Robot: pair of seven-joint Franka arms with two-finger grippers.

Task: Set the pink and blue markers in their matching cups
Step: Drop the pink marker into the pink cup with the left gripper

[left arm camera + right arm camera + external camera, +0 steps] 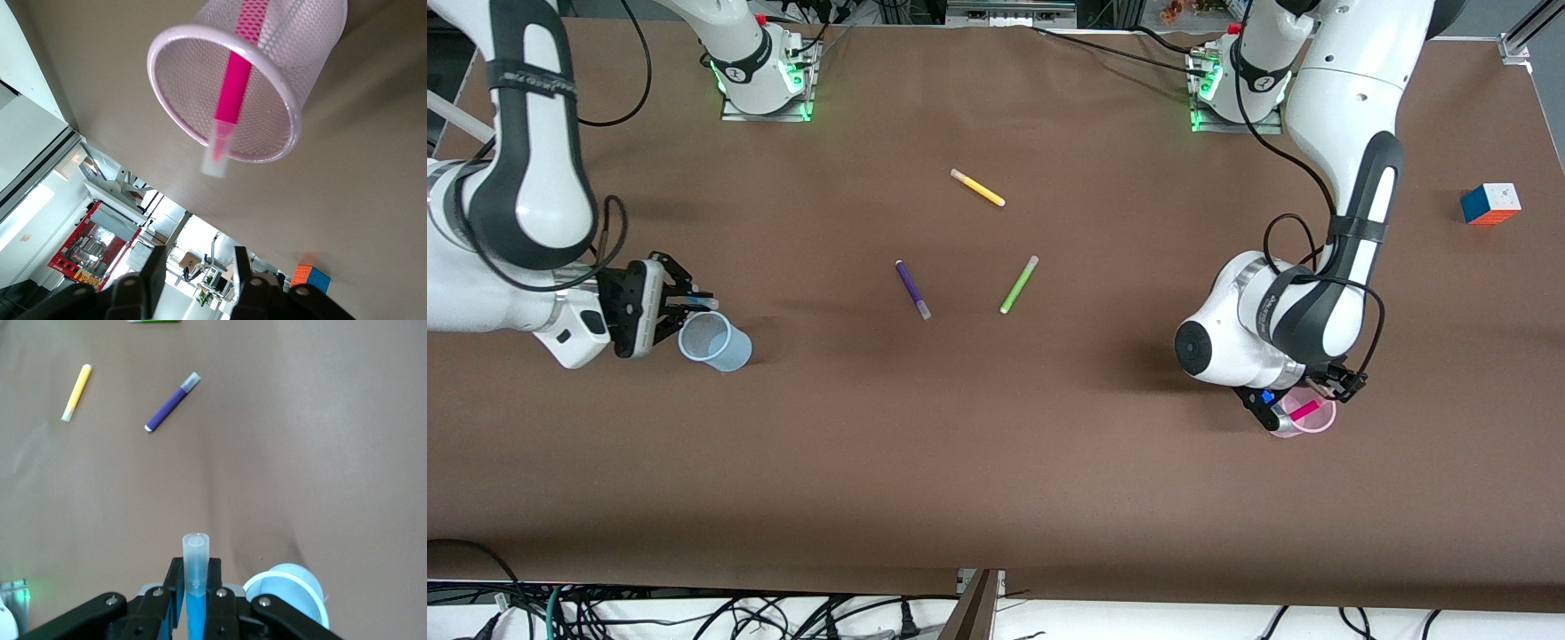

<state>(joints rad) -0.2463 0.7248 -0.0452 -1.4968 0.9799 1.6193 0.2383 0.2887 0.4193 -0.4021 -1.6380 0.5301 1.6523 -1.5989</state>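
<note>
The pink cup (1307, 418), nearest the camera toward the left arm's end of the table, already has the pink marker (1306, 410) leaning inside; the left gripper (195, 277) hovers over it, fingers spread, apparently just released. Near the right arm's edge, the right gripper (193, 593) pinches the blue marker (195, 577) beside the blue cup's (713, 341) rim, likely lining up the drop.
</note>
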